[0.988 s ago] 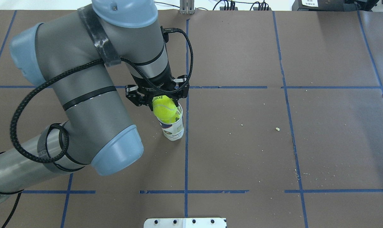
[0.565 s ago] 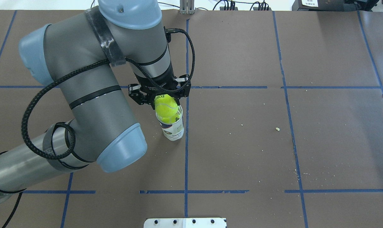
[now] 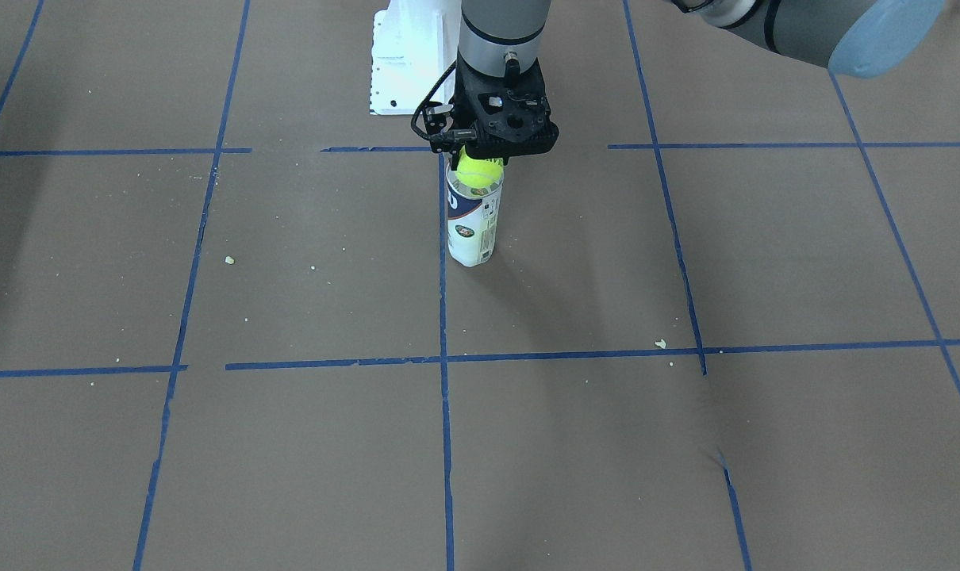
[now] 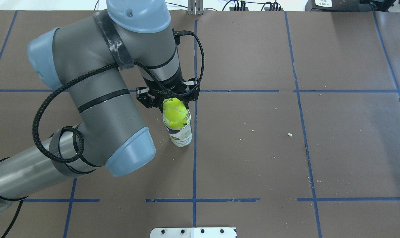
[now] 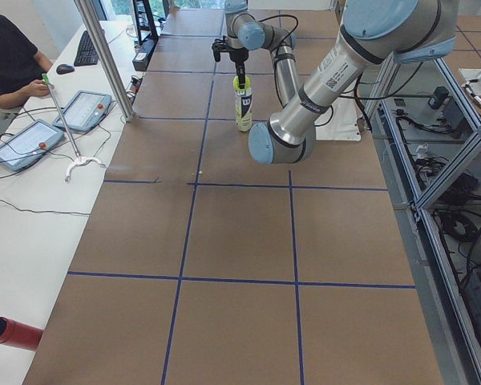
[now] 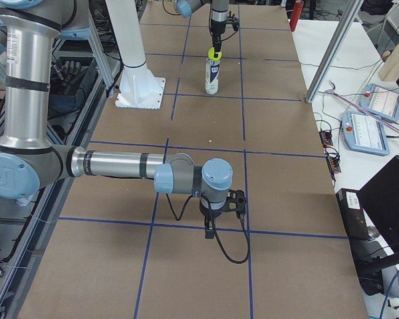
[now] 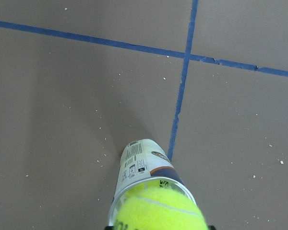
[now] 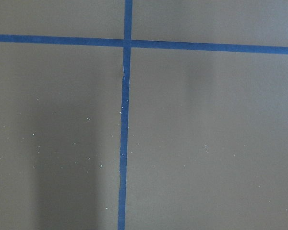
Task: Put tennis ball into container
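Observation:
The clear container [image 4: 181, 136] with its blue and white label stands upright on the brown table beside a blue tape line. The yellow-green tennis ball [image 4: 175, 110] sits at the container's open mouth, its lower part inside the rim, with my left gripper [image 4: 174, 105] shut on it from above. The front view shows the tennis ball [image 3: 478, 170] just under the left gripper [image 3: 489, 153] and on top of the container [image 3: 472, 226]. In the left wrist view the tennis ball [image 7: 161, 211] fills the container's [image 7: 141, 163] mouth. My right gripper [image 6: 213, 224] hangs low over bare table, far away; I cannot tell its state.
Blue tape lines divide the brown table, and small crumbs [image 4: 289, 134] lie scattered on it. The white base plate [image 4: 193, 232] is at the robot's edge. An operator [image 5: 12, 60] and tablets [image 5: 26, 143] sit on a side table beyond the far edge.
The left arm has come down and a little right, bringing the tennis ball lower into the container's mouth. The gripper stays shut on it.

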Motion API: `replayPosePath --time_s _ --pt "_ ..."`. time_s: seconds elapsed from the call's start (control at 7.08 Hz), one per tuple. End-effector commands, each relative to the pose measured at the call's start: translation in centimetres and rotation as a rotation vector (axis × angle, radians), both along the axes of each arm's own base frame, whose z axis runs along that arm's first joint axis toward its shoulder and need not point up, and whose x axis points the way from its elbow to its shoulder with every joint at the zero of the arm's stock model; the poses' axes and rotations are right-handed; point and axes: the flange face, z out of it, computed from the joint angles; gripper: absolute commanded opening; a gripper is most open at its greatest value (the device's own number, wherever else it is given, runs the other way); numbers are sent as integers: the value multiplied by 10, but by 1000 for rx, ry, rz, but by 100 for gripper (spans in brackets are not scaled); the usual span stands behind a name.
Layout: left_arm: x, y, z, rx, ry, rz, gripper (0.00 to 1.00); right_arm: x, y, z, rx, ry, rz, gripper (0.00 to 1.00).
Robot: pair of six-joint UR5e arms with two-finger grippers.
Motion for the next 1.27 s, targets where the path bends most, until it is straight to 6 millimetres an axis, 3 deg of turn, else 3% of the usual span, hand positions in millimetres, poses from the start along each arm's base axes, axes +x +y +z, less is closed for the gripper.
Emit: replayPosePath --time_s 0.0,0.56,0.71,0.85,0.99,1.13 --pt "-3 2 0 7 6 1 100 0 0 0 0 0 0 100" --pt "-8 3 2 11 9 -3 100 0 0 0 0 0 0 100" --pt "-24 11 -5 35 38 -9 100 0 0 0 0 0 0 100" --pt "-52 26 13 58 59 -18 100 0 0 0 0 0 0 100" --pt "-59 25 25 139 62 16 100 0 0 0 0 0 0 100" --pt "-82 -2 47 250 20 68 100 0 0 0 0 0 0 100"
